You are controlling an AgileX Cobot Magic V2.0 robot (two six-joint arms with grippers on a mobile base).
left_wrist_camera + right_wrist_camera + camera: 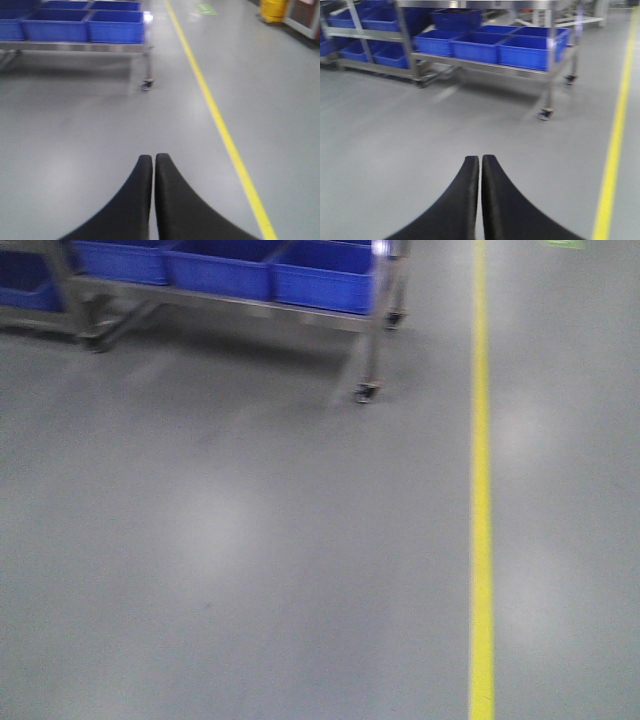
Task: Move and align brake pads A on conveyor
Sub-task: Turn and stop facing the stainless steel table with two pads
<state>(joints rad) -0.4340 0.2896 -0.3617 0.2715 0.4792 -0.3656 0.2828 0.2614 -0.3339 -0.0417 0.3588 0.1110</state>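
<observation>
Black left hand (153,157) and right hand (480,159) closed, empty; only left wrist view shows yellow container (273,11).

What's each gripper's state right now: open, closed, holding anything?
Left gripper: closed, fingertips together, holding nothing.
Right gripper: closed, fingertips together, holding nothing.
</observation>
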